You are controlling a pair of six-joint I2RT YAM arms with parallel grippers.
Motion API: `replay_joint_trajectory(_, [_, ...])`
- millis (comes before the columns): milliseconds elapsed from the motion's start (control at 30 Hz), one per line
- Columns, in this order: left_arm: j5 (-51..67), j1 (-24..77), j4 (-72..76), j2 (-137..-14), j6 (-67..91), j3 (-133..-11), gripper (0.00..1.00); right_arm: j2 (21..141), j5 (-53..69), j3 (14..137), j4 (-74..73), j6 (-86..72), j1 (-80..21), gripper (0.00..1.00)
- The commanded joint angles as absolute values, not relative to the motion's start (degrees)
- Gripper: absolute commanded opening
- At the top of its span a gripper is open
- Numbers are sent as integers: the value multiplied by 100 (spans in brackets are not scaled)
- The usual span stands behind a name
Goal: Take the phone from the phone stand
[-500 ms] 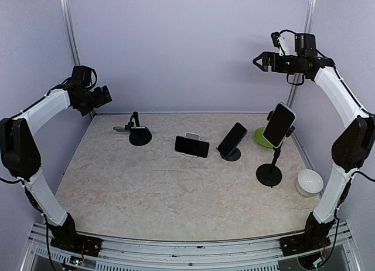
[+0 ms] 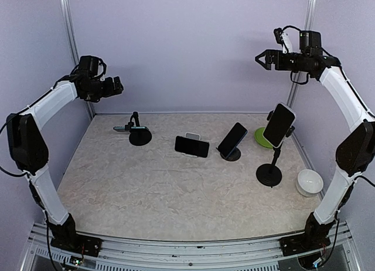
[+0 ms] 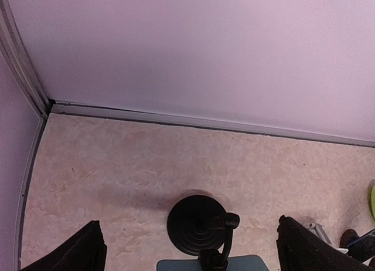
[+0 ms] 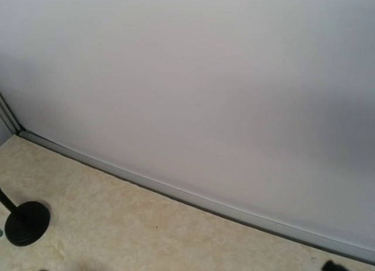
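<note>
- Your left gripper (image 2: pixel 119 85) hangs high over the table's far-left corner, jaws spread wide and holding nothing; in its wrist view the two dark fingers (image 3: pixel 82 253) sit at the lower corners.
- Your right gripper (image 2: pixel 261 59) is up near the back wall on the right, jaws also wide and empty.
- The dark phone on the tall pole (image 2: pixel 279 125) stands right of centre in the black pole stand (image 2: pixel 270 174), long axis near upright, top tipped rightward.
- The dark leaning phone (image 2: pixel 233 139) rests on a black round stand (image 2: pixel 231 155), long axis slanting up to the right.
- The dark landscape phone (image 2: pixel 191 146) sits mid-table against a white stand (image 2: pixel 192 136), long axis running left to right.
- The flat-held phone (image 2: pixel 125 129) lies level on a black arm stand (image 2: pixel 140 136) at far left, seen edge-on.
</note>
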State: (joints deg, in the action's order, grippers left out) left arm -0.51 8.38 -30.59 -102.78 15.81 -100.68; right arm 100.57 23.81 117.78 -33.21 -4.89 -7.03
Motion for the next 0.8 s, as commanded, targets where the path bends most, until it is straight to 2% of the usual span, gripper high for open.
replay_joint_trajectory(0, [61, 1002, -3361, -10652, 1086, -10545, 99, 9849, 2426, 11695, -3312, -400, -756, 100])
replay_joint_trajectory(267, [-284, 1307, -3834, -11181, 710, -10984, 95, 9737, 2489, 11387, -3122, -530, -755, 100])
replay_joint_trajectory(467, [-433, 1590, -4330, -11646, 663, -11389, 82, 9644, 2515, 11184, -3012, -642, -756, 100])
replay_joint_trajectory(767, [-691, 1727, -4359, -11768, 602, -11181, 67, 9386, 2427, 10633, -2735, -824, -756, 100])
